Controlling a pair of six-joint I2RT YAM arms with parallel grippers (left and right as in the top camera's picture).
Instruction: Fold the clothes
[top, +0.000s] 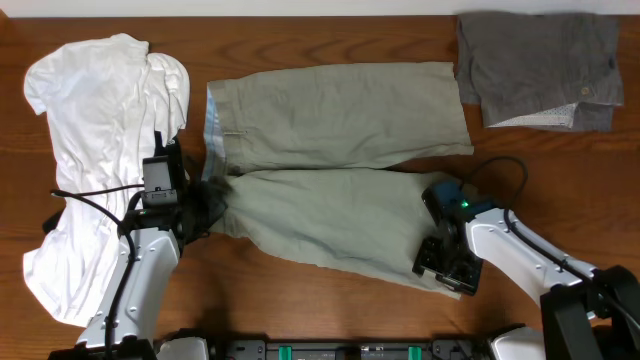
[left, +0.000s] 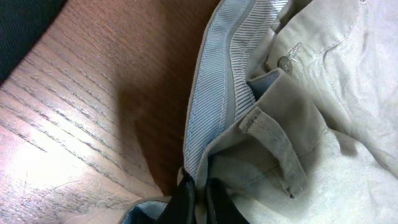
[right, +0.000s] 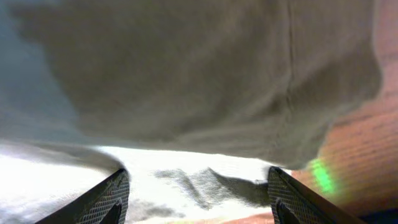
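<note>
Surface: brown wooden table (top: 330, 40).
Clothes: khaki shorts (top: 340, 170) spread at centre.
Around: white T-shirt (top: 90, 150) at 9 o'clock; grey shorts (top: 540, 70) at 2 o'clock.
Left gripper (left: 199, 199): clamped on waistband (left: 214, 93).
Right gripper (right: 198, 193): fingers apart, 4 o'clock.

Colour rundown: the wrinkly khaki olive-tan cotton shorts (top: 340, 170) have a pale blue waistband lining (left: 217, 81) with thin dark pinstripes. The crumpled cotton T-shirt (top: 90, 150) is plain white, the other folded fabric shorts (top: 535, 60) are dark grey, and the wooden desk (top: 580, 170) is reddish-brown with wavy grain.
</note>
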